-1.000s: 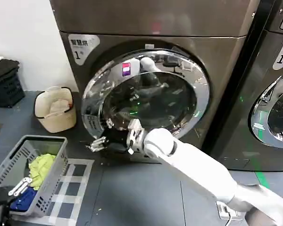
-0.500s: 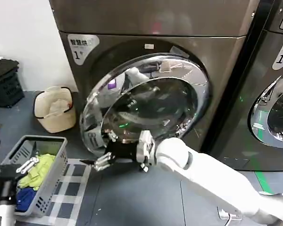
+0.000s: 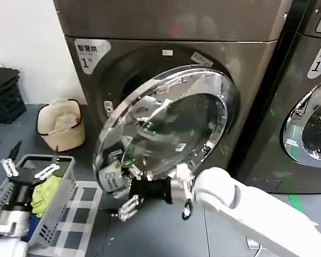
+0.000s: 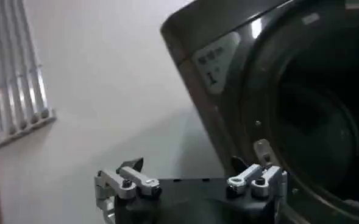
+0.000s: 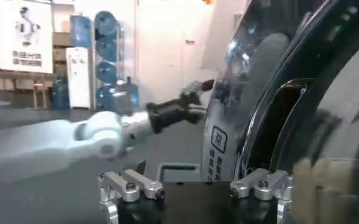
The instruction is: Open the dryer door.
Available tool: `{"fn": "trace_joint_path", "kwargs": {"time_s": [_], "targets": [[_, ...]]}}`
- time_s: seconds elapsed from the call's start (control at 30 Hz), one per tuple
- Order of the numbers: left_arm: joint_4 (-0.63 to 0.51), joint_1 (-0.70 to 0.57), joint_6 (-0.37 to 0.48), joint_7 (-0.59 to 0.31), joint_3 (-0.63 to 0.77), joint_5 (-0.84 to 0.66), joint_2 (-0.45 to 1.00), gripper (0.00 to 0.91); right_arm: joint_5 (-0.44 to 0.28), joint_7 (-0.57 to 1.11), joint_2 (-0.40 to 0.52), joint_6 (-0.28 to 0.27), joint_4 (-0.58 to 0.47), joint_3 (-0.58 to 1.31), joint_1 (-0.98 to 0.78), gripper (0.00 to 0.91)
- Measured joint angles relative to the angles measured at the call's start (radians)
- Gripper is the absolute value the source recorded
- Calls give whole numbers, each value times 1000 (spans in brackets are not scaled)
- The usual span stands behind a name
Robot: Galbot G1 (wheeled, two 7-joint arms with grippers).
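Note:
The dryer door (image 3: 171, 123), a round porthole with a wide chrome rim and dark glass, stands swung partly out from the dark drum opening (image 3: 123, 80). My right gripper (image 3: 125, 191) is at the door's lower left edge, open, with one finger on either side of the rim. In the right wrist view the chrome rim (image 5: 228, 122) runs down toward the space between the spread fingers of that gripper (image 5: 197, 179). My left gripper (image 3: 28, 170) is raised at the lower left, open and holding nothing. In the left wrist view this gripper (image 4: 188, 173) faces the white wall, with the drum opening (image 4: 313, 122) off to the right.
A grey basket (image 3: 61, 179) with yellow and blue clothes sits on the floor under the left gripper. A beige bin (image 3: 61, 126) stands left of the dryer, with a black crate (image 3: 5, 93) beyond it. A neighbouring machine (image 3: 310, 123) with its own chrome door is on the right.
The door has swung further out from the dryer. The right gripper has moved toward me along with its edge. The left gripper has risen over the basket.

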Motion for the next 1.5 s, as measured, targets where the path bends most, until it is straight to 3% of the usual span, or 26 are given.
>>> {"fn": "trace_joint_path", "kwargs": {"time_s": [0.47,0.93,1.5], "targets": [[86,-96,-44,25,171,53,139,907,4,-106,-130,17,89,59,-78,907],[136,-146,-170,61,318,217,227,907,7,-150,-228,36,137,138,-157,907],[139,-171,-252,106,429,324,341,907,-82,-173,-300,85,206,370,-416,907]]}}
